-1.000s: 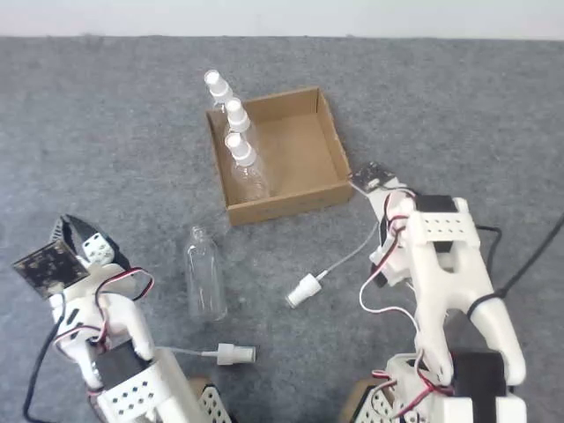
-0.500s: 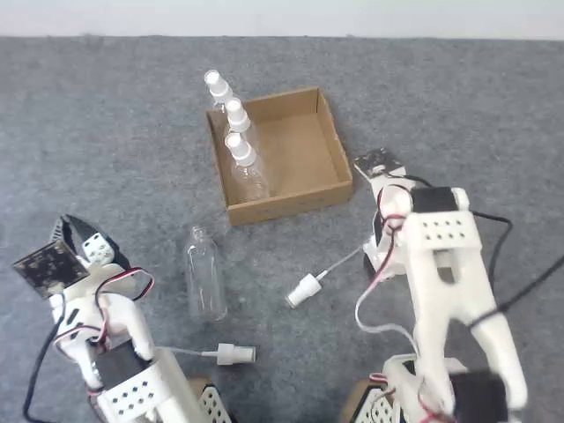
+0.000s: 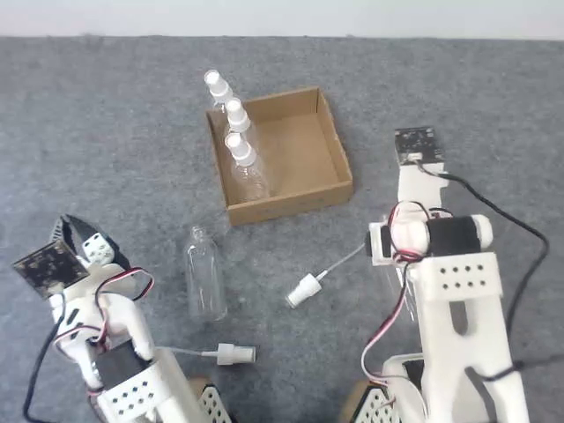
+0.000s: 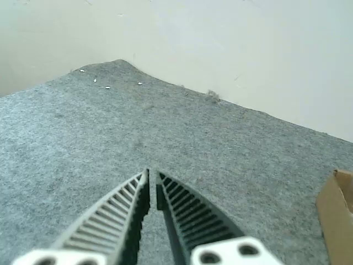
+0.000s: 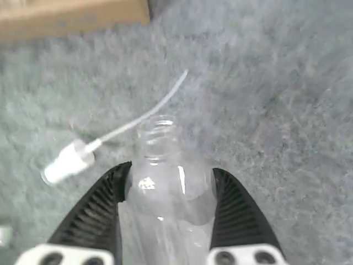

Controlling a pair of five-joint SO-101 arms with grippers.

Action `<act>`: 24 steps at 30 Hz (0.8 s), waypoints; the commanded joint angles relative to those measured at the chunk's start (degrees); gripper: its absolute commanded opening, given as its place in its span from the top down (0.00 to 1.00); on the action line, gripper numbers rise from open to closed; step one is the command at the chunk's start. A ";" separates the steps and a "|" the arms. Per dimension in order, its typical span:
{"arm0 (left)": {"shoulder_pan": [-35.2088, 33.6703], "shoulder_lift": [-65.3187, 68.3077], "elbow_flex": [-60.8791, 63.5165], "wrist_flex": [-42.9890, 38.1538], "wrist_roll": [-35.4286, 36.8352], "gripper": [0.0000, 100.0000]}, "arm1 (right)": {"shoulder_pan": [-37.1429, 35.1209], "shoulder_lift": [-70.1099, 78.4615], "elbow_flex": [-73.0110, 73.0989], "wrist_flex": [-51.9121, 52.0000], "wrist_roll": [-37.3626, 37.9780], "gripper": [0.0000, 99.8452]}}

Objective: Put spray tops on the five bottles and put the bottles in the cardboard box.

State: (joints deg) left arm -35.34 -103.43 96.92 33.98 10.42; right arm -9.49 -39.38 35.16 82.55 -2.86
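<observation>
Right gripper (image 5: pixel 171 172) clamps an uncapped bottle (image 5: pixel 164 176) w/ neck left free, prob. so the spray top (image 5: pixel 67 161) lying nearby can go on; left gripper (image 4: pixel 153 175) is closed, empty.

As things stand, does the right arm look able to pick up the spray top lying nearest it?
Probably not yet. The way to the spray top looks free, but the right hand is closed around an uncapped bottle, leaving it no free grip.

cardboard box (image 3: pixel 301 148) right side open; bottles (image 3: pixel 246 164) crowd left.
</observation>
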 commanded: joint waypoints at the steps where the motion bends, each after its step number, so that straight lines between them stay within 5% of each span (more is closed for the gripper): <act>1: -0.09 -0.79 -0.40 -0.70 -0.44 0.99 | -0.40 -4.00 -3.78 -2.77 -3.78 0.99; 24: 0.00 -0.79 -0.40 -0.70 -0.44 0.99 | 3.56 -31.25 24.26 -23.25 -5.89 0.99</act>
State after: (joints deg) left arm -35.34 -103.43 96.92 33.98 10.42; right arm -8.88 -66.29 58.64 62.42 -8.13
